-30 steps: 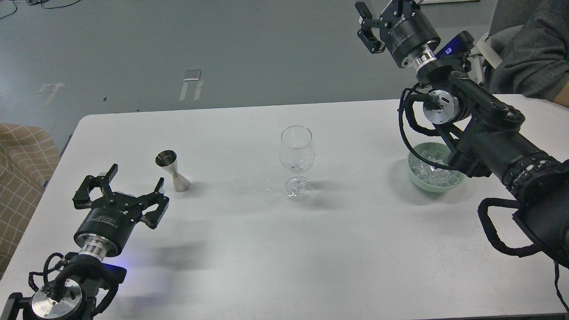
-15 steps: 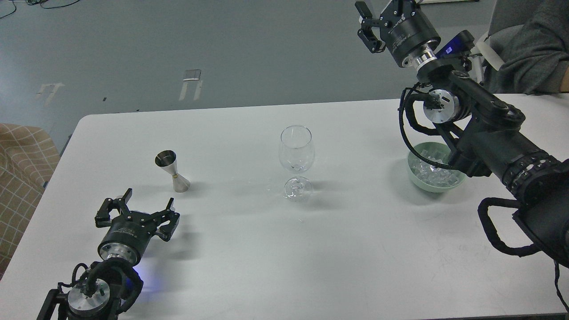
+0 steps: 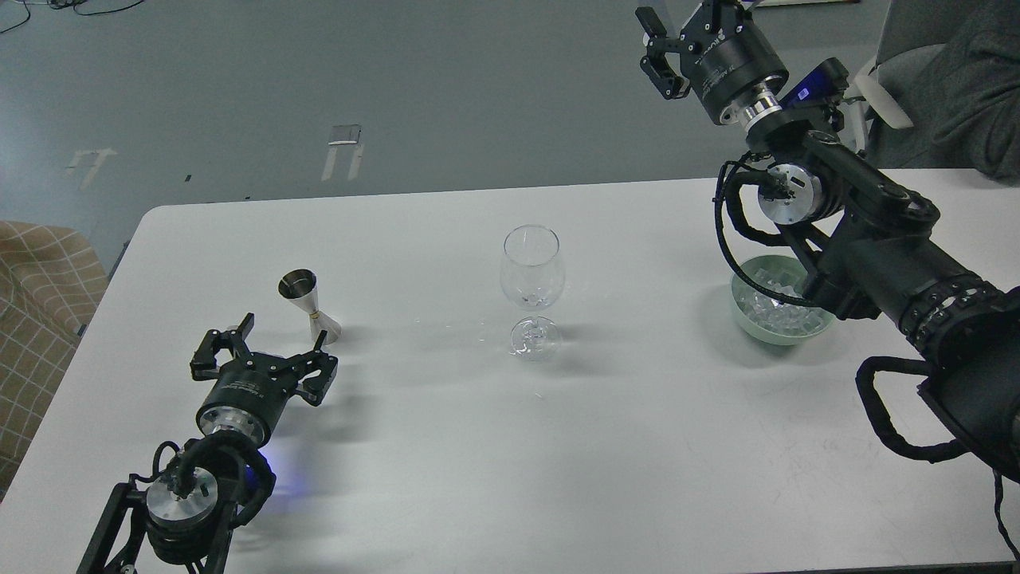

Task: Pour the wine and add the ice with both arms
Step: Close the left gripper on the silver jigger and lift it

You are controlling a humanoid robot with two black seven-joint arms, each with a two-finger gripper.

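Note:
A clear stemmed wine glass (image 3: 532, 275) stands mid-table, empty. A steel jigger (image 3: 309, 307) stands to its left. My left gripper (image 3: 283, 339) is open and low over the table, just in front of the jigger's base and not touching it. A pale green bowl (image 3: 749, 323) of clear ice cubes (image 3: 771, 309) sits at the right, partly hidden by my right arm. My right gripper (image 3: 677, 16) is raised high beyond the table's far edge, open and empty, with one finger cut off by the frame's top.
A person's grey sleeve (image 3: 980, 88) shows at the top right behind the table. A beige checked seat (image 3: 40, 303) stands off the table's left edge. The white table (image 3: 558, 446) has rounded far corners.
My left gripper has come down and moved forward and right, toward the jigger. My right arm has hardly moved. The person's arm has shifted only a little.

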